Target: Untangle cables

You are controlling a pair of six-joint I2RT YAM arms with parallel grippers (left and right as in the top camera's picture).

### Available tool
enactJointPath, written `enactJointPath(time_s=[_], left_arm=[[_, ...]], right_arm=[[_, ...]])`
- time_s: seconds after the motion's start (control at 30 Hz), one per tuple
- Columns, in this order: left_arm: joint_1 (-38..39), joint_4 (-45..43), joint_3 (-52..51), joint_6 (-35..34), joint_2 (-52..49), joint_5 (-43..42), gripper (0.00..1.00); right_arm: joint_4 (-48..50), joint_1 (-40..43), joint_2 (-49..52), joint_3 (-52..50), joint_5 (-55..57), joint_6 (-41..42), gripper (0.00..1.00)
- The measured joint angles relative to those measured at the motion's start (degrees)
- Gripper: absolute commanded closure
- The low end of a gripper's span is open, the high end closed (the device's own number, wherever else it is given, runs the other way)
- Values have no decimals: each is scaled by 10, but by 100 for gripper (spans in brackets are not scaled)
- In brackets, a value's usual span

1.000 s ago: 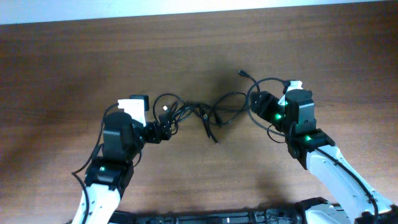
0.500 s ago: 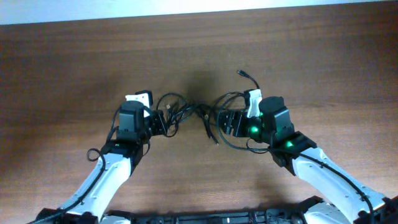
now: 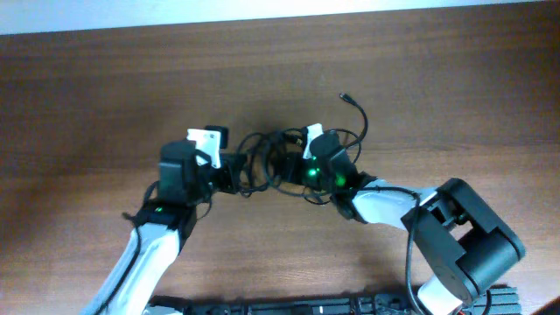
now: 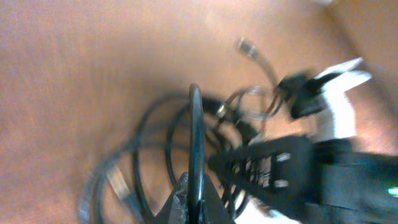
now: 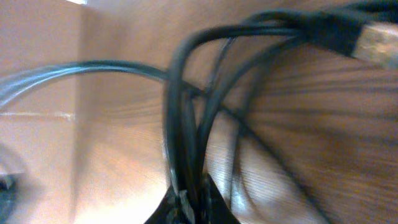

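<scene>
The cables (image 3: 262, 157) sit in one knotted clump about midway between the left and right edges of the table (image 3: 105, 96), roughly halfway from the near edge to the far one. One free strand curls out of the clump toward the far edge and ends in a small plug (image 3: 344, 98). These cords look light, thin and limp. They should slide and flop, not hold a shape, and a pull on one loop will likely drag the whole knot unless it is pinned elsewhere. The best grips are probably on a single strand just outside the knot, or close behind a plug, where the cord is thicker and less likely to slip. The left gripper (image 4: 194, 199) reaches in from the left side with its arm low, and its fingers are closed on one strand that rises straight up between them in the wrist view. The right gripper (image 5: 188, 199) reaches in from the opposite side, its forearm folded back toward the near right corner, and is clamped on what appears to be several strands at once, though blur makes the count uncertain. A plug with a pale tip (image 5: 373, 42) lies just beyond it. The two grippers are close together, with the knot between them.
</scene>
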State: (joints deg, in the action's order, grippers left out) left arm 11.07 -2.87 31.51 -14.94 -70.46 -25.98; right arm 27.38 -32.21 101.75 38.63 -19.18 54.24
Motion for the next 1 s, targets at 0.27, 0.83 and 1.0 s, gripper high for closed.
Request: enactJointPath(time_s=[0.27, 0.83, 1.0], left_arm=[[-150, -110, 30, 11, 279, -21, 100], [-341, -163, 282, 65, -15, 83, 100], [-344, -181, 479, 203, -195, 233, 100]], right_arm=[[-479, 252, -155, 4, 42, -182, 96], [-559, 419, -163, 6, -48, -223, 1], [-560, 419, -163, 5, -55, -223, 1]])
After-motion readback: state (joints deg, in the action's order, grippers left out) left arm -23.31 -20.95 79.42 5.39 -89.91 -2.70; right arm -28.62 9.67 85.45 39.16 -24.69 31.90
